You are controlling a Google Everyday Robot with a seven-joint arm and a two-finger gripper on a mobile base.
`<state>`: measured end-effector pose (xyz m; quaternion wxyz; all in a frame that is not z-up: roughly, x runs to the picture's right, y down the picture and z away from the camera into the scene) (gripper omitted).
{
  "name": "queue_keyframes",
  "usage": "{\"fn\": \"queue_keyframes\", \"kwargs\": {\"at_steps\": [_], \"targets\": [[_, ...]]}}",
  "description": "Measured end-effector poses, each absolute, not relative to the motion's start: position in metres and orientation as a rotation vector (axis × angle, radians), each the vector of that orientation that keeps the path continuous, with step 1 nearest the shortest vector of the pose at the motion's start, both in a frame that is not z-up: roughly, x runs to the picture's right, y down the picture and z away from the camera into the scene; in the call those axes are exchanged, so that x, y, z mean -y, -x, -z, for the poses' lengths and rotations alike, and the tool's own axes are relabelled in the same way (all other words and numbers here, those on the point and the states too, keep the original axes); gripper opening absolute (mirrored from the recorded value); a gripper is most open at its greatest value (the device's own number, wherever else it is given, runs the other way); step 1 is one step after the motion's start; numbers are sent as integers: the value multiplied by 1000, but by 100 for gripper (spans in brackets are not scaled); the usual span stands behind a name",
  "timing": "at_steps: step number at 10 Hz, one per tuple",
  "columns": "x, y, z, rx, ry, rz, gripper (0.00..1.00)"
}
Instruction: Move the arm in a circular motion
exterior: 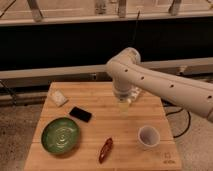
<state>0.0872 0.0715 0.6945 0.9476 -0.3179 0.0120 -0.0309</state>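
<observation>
Hanging above the bench [95, 99], clear of cup [148, 136] and bowl [61, 135], the arm [150, 82] points its pincer [123, 106] down, free to circle; how far open, I cannot tell.

Your large cream-white arm [167, 86] of thick rounded tubes carries small dark dots and a bulbous joint; its translucent yellowish tool [124, 104] hangs over the wooden bench [95, 102].

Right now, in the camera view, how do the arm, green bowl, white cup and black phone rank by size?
1. arm, its gripper hanging over the middle of the table.
2. green bowl.
3. white cup.
4. black phone.
</observation>
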Motion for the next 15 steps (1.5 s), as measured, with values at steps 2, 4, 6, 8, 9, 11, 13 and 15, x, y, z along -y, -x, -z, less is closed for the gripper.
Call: {"fn": "queue_keyframes", "kwargs": {"at_steps": [2,4,6,8,9,11,13,15], "targets": [[-71,-91,-693,-22,658,51,80],[-66,-97,-693,-26,664,41,80],[-68,-93,-690,-26,673,45,80],[-64,-90,-690,-26,675,47,80],[-61,-90,-691,-28,677,45,80],[-61,-91,-689,-26,683,43,80],[-56,-90,-689,-33,680,40,80],[-54,-80,-689,-35,682,40,80]]}}
